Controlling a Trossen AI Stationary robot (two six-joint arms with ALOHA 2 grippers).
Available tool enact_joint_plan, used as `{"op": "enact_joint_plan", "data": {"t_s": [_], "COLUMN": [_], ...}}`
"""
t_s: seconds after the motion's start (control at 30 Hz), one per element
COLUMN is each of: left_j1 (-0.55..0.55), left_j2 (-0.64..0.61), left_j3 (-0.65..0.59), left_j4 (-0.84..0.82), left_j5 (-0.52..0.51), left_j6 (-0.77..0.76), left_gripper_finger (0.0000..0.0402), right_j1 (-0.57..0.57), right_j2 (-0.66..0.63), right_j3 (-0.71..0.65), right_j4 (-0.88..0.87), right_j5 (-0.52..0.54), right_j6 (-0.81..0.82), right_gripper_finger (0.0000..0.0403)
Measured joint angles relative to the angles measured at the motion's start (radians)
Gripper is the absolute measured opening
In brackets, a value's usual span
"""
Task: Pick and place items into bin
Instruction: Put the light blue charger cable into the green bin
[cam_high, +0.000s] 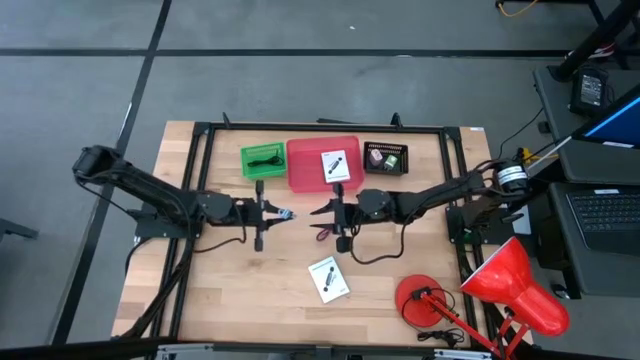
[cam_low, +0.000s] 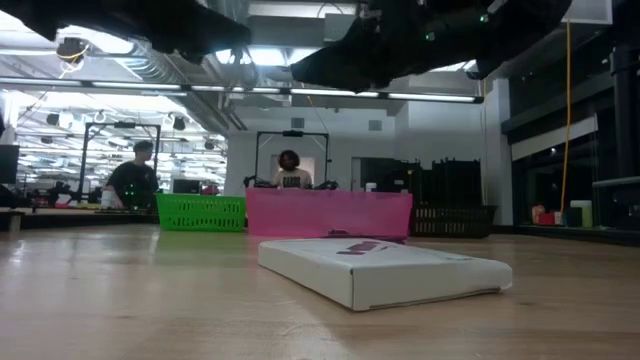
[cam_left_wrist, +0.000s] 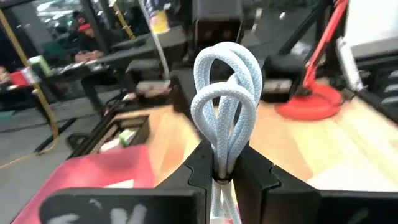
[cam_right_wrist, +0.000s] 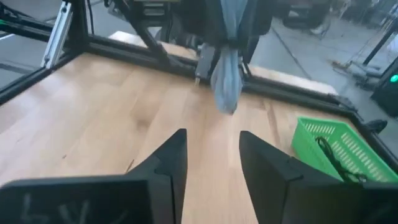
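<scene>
My left gripper (cam_high: 272, 213) is at mid-table, shut on a coiled light blue cord (cam_high: 286, 214), (cam_left_wrist: 225, 93). Facing it from the right, my right gripper (cam_high: 322, 210), (cam_right_wrist: 212, 146) stands open with nothing between its fingers, a short way from the cord (cam_right_wrist: 225, 87). One white card with a black mark (cam_high: 328, 279), (cam_low: 385, 270) lies flat on the table nearer the front edge. Another white card (cam_high: 336, 166) lies in the pink bin (cam_high: 305, 165). A thin reddish cord (cam_high: 321, 233) lies on the table just in front of my right gripper. My left gripper pinches the cord bundle between its two fingers at the base of its loops (cam_left_wrist: 222, 163), several strands together. The fingers lie about level and point toward the table's right. The loops stick out past the fingertips, and the bundle is lifted clear of the table.
A green bin (cam_high: 262, 160), (cam_right_wrist: 336, 152) holding a dark cord, the pink bin (cam_low: 328, 213) and a black bin (cam_high: 386, 158) with small pieces stand in a row at the back. A red desk lamp (cam_high: 500, 290) fills the front right corner. People sit beyond the table.
</scene>
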Motion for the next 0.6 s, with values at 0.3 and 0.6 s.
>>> {"op": "enact_joint_plan", "data": {"t_s": [0.3,0.6], "left_j1": [-0.042,-0.041], "left_j2": [-0.095,-0.107], "left_j3": [0.000,-0.001], "left_j4": [-0.187,-0.270], "left_j5": [-0.169,-0.271], "left_j6": [0.001,-0.027], "left_gripper_finger": [0.0034,0.0034], "right_j1": [0.011,0.017], "right_j2": [-0.121,-0.210], "right_j3": [-0.037,-0.233], "right_j4": [-0.105,0.095], "right_j5": [0.007,0.139], "right_j6": [0.047,0.077], "right_gripper_finger": [0.0105,0.0006]}}
